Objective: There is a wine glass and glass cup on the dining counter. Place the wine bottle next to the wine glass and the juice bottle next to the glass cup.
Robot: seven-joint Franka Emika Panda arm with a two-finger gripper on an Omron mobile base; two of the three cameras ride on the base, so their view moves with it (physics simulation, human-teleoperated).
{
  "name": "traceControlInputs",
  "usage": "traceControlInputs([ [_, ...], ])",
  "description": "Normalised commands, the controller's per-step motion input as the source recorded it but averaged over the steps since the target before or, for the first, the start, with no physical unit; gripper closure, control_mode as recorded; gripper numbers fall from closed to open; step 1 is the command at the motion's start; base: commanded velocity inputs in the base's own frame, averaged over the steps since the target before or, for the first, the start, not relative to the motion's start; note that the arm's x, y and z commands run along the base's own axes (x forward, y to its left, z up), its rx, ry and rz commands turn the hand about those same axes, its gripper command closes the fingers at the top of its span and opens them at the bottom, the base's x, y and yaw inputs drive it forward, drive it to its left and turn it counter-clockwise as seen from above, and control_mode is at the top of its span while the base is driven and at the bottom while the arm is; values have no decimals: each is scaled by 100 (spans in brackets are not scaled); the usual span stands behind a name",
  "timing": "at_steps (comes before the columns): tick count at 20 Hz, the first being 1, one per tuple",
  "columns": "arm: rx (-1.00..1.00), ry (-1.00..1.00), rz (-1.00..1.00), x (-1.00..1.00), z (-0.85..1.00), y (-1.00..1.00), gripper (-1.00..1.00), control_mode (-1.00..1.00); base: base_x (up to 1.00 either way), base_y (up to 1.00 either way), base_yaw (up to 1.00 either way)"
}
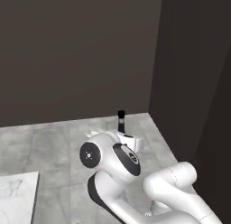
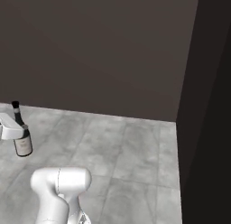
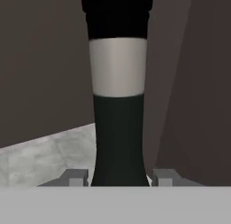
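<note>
In the left base view, a corner of white marble counter (image 1: 16, 191) sat at the eight o'clock edge, with grey tiled floor (image 1: 49, 146) spreading beyond it toward a dark wall (image 1: 76, 51). The white arm (image 1: 117, 164) rose from five o'clock and bent toward the centre, and above its wrist, at about twelve o'clock from the elbow, the neck and cap of the wine bottle (image 1: 121, 120) stood upright. In the right base view, the bottle (image 2: 20, 136) appeared at nine o'clock, held off the floor, its slim neck up, its pale label low on the body, with the white hand against its left side. A dark panel (image 2: 207, 105) ran down the three o'clock side. In the hand view, the bottle's dark neck (image 3: 119, 142) ran straight up the middle, a pale band above it and the black cap at twelve o'clock. The gripper (image 3: 119, 175) was clamped on the wine bottle, one grey fingertip (image 3: 76, 177) on either side of the neck.
</note>
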Motion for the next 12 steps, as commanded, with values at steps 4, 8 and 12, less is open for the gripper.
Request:
traceControlInputs([
  [4, 0, 0, 0, 0, 0, 0, 100, 100, 74, -31, 23],
  [8, 0, 0, 0, 0, 0, 0, 100, 100, 73, -28, 28],
  [12, 0, 0, 0, 0, 0, 0, 100, 100, 71, -24, 34],
])
